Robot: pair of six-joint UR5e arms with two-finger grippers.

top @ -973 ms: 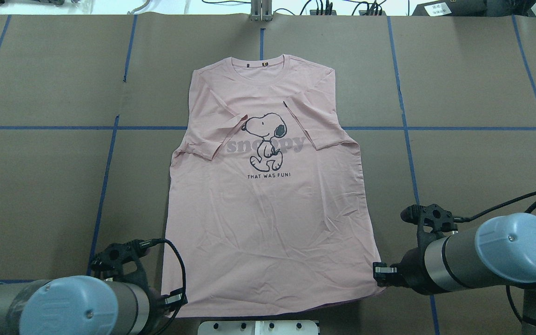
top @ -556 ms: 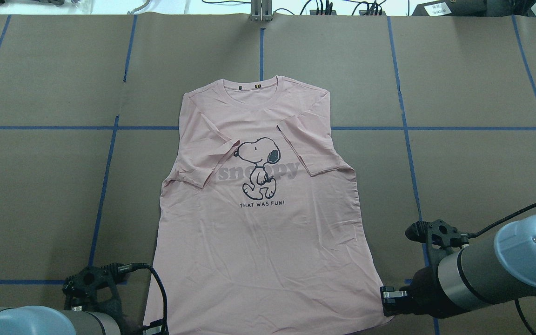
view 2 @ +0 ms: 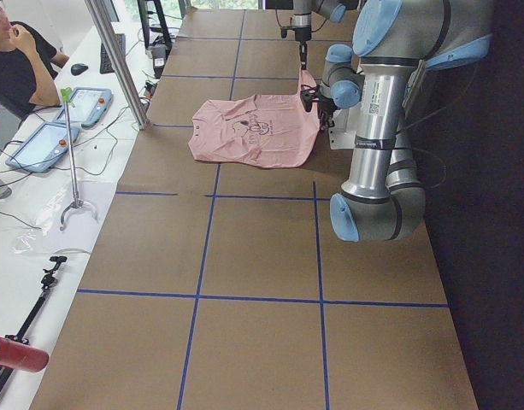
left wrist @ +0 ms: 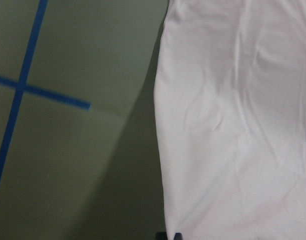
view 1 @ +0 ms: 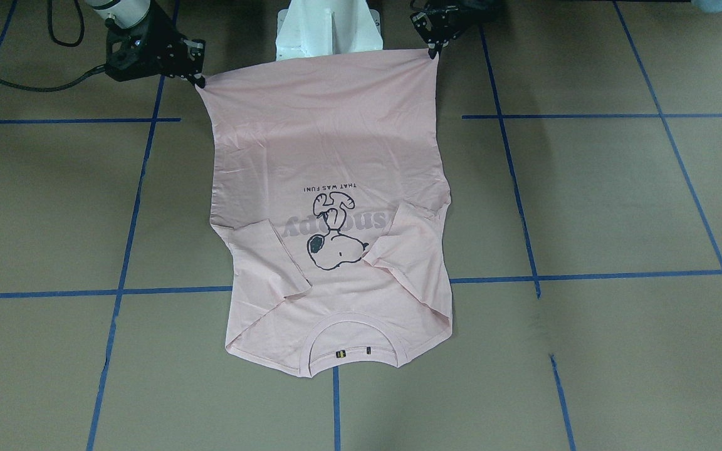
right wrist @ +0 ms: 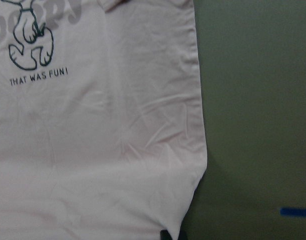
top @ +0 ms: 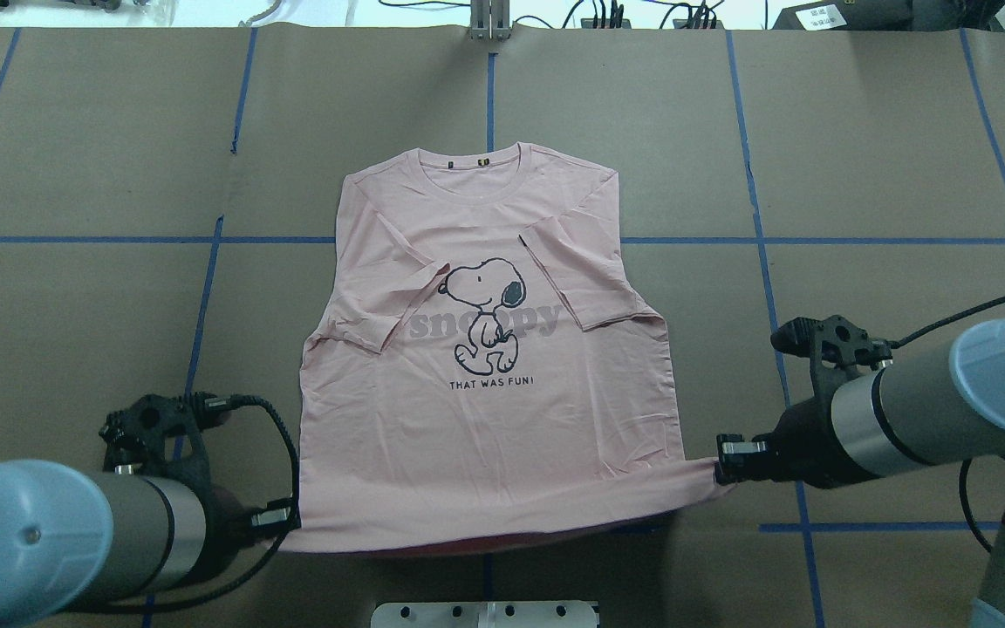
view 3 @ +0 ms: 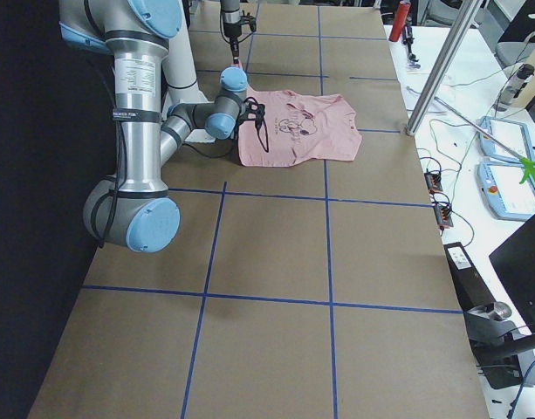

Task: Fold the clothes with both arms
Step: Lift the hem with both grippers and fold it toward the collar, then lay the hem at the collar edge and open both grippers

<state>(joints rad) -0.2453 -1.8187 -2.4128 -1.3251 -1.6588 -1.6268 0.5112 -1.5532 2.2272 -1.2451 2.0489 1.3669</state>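
Pale pink T-shirt (top: 485, 427) print-up, sleeves folded inward, hem corners pinched by left gripper (top: 283, 522) and right gripper (top: 719, 459).

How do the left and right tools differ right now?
Right tool sits farther from the base than left tool, so the shirt hem slants. The right tool's corner flares into a point; the left tool's is squarer. Both are shut on a hem corner, holding the hem off the table.
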